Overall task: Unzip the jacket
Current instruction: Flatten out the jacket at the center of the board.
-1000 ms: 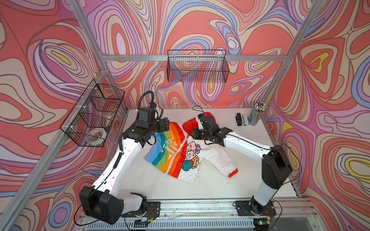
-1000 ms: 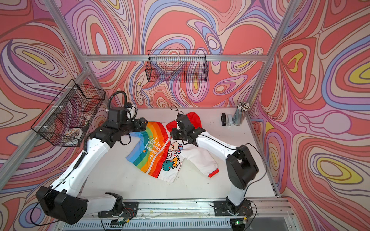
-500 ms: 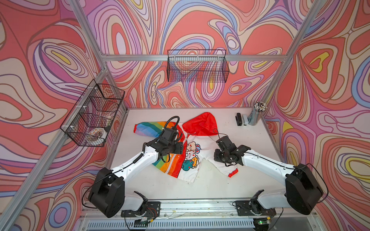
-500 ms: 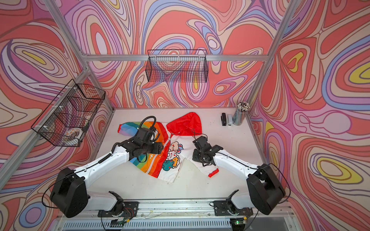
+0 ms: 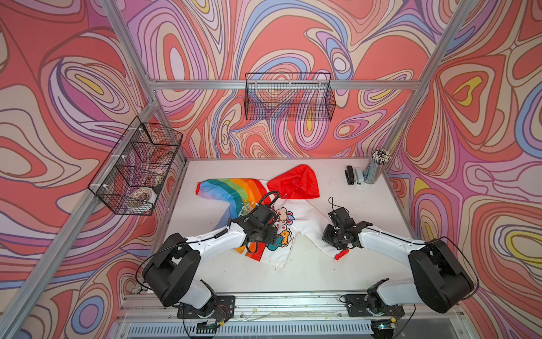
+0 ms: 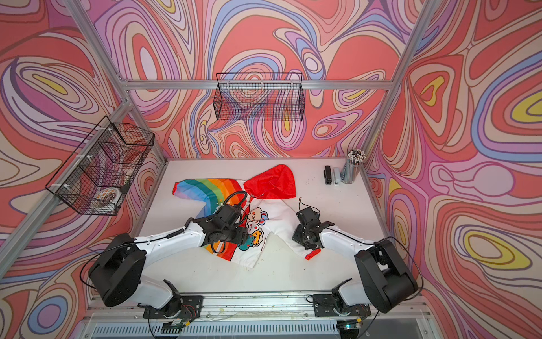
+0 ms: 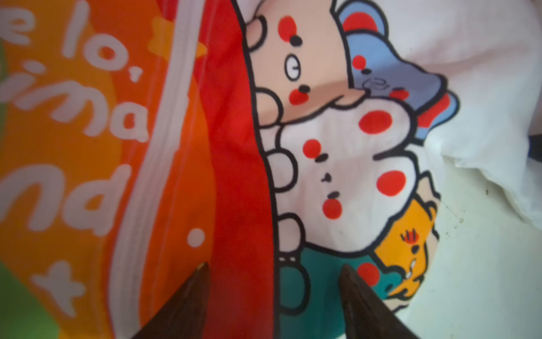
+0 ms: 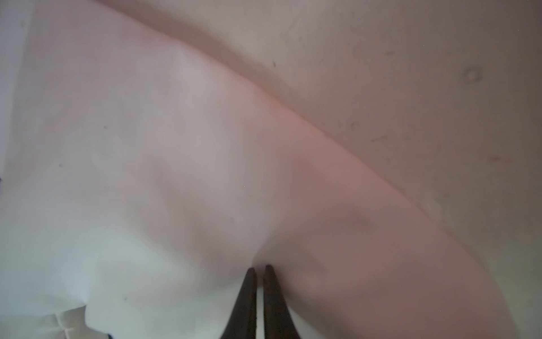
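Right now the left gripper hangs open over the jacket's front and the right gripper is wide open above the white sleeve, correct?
Not quite. The right gripper is not wide open: the right wrist view shows its fingers nearly together, apparently pinching a fold of the white sleeve. The left gripper does hang open over the jacket front.

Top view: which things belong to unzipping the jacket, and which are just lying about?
Job: jacket; its white zipper; left hand, open above the front; right hand, closed on the white sleeve.
Lying about: black stapler; pencil cup; back wire basket; side wire basket.
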Tool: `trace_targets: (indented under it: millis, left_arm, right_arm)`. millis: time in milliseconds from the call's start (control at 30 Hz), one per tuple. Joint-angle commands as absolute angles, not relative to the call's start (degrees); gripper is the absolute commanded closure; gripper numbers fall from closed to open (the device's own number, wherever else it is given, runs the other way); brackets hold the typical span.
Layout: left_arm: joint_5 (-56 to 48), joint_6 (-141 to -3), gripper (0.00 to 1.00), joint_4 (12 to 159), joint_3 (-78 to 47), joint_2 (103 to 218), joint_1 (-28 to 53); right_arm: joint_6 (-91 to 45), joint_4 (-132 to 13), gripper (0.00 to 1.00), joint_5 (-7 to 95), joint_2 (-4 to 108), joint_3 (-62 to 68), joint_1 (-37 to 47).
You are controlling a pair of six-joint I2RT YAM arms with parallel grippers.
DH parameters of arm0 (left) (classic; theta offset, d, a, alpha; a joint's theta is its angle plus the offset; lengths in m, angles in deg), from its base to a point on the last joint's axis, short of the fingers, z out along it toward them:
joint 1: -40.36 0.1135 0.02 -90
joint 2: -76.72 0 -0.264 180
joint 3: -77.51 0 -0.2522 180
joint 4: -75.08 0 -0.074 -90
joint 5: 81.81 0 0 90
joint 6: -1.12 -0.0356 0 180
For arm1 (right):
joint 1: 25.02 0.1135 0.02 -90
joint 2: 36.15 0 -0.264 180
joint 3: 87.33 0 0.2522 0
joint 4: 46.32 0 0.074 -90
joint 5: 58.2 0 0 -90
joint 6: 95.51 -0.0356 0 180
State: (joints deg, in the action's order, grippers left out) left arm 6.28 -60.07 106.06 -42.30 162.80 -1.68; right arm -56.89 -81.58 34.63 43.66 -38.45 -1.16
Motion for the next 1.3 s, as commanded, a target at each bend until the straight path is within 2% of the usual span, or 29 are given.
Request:
trace_targets:
  millis: [0, 367, 600, 767, 900, 1067, 1267]
  left_arm:
    - [6.1, -55.5, 0.30, 103.0, -43.0, 164.5, -5.1]
    - [1.6, -48.7, 0.30, 99.4, -38.1, 171.4, -20.1]
    - [-1.9, -52.6, 0.29, 100.1, -28.1, 176.0, -22.8]
    - [6.1, -58.2, 0.27, 102.9, -26.4, 167.8, -22.6]
    - [10.4, -61.0, 0.26, 105.3, -27.8, 160.3, -18.8]
    - [9.7, -62.1, 0.25, 107.3, -30.7, 155.2, -7.1]
    - [10.9, -59.7, 0.21, 109.4, -33.5, 153.1, 5.7]
  right_arm:
    - [-57.1, -79.6, 0.90, 37.2, 43.9, -40.3, -3.9]
    - [-49.4, -77.6, 0.90, 43.8, 47.5, -37.3, -18.9]
    - [-44.5, -75.6, 0.92, 47.1, 49.7, -32.4, -23.2]
    - [-43.7, -77.8, 0.88, 46.9, 41.6, -33.7, -22.5]
    - [-46.0, -83.2, 0.78, 44.9, 34.3, -35.5, -17.1]
    - [-56.2, -84.0, 0.69, 42.8, 28.9, -39.3, -1.9]
    - [-66.0, -77.3, 0.55, 40.7, 35.9, -39.0, 17.7]
